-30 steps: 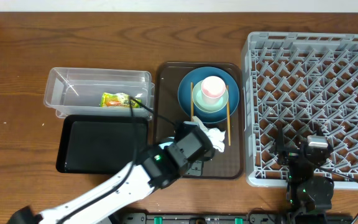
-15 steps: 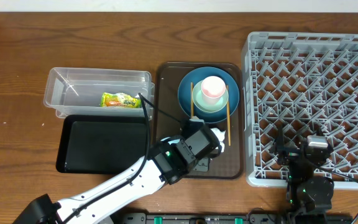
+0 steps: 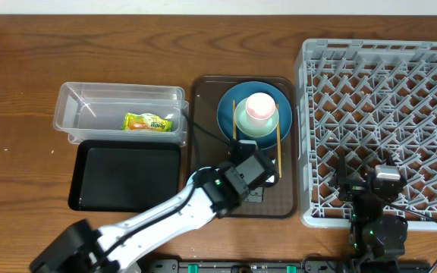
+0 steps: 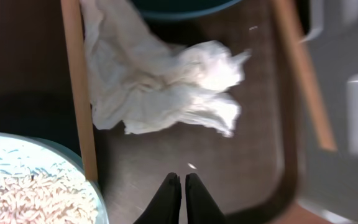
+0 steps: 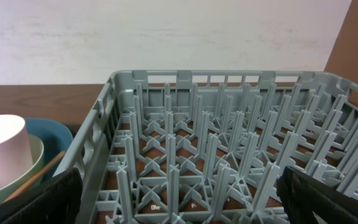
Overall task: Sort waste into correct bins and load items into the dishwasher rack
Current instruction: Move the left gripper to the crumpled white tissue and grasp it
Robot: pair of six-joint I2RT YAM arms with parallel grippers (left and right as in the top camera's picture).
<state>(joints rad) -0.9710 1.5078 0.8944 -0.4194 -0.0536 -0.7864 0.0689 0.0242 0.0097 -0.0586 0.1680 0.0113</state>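
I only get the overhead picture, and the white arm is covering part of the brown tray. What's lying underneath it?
Observer: The left wrist camera shows a crumpled white napkin lying loose on the tray.
Visitor: Has the claw got hold of it?
Observer: No. The left gripper is shut on nothing, a little short of the napkin's near edge.

Crumpled matt paper napkin (image 4: 166,87); smooth wooden chopsticks (image 4: 79,93); grey plastic rack (image 5: 185,79).

Crumpled white napkin (image 4: 166,87) beside wooden chopstick (image 4: 86,140)
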